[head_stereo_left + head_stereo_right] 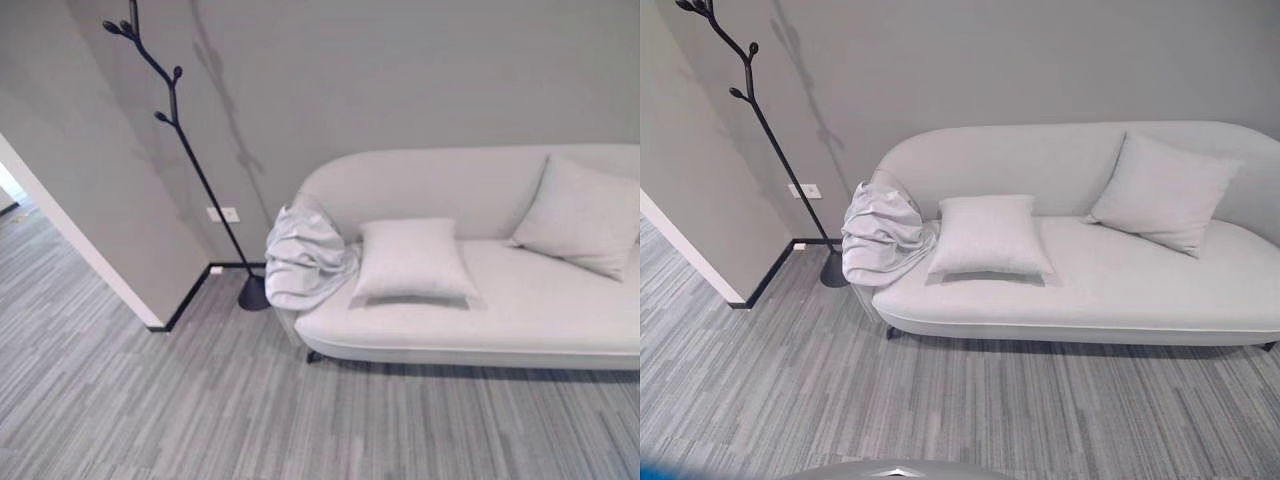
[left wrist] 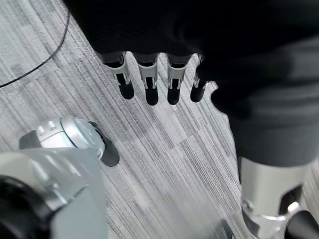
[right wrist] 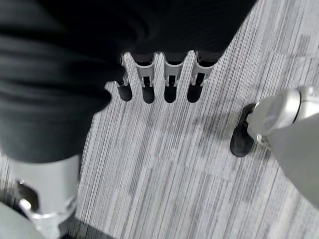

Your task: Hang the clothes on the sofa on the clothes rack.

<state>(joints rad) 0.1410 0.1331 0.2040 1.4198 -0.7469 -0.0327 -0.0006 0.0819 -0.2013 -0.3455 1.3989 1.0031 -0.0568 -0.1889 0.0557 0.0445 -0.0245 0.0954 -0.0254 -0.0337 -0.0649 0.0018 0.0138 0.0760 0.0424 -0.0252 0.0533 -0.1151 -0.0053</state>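
Draped in rumpled folds over the sofa's (image 1: 520, 320) left arm, a pale grey garment (image 1: 305, 258) is seen left of centre, beside the black rack (image 1: 180, 130). Both the left hand (image 2: 149, 79) and right hand (image 3: 157, 79) are held straight-fingered, empty, over carpet.

Open floor (image 1: 200, 400) before sofa (image 1: 520, 310)

Both head views look down from well back at the sofa (image 1: 520, 300), clothes rack (image 1: 185, 140) and grey floor (image 1: 940, 410), sharing that scene. Each wrist view looks from very close along its hand (image 2: 149, 82) (image 3: 159, 82), straight fingers hanging, floor beyond their tips.
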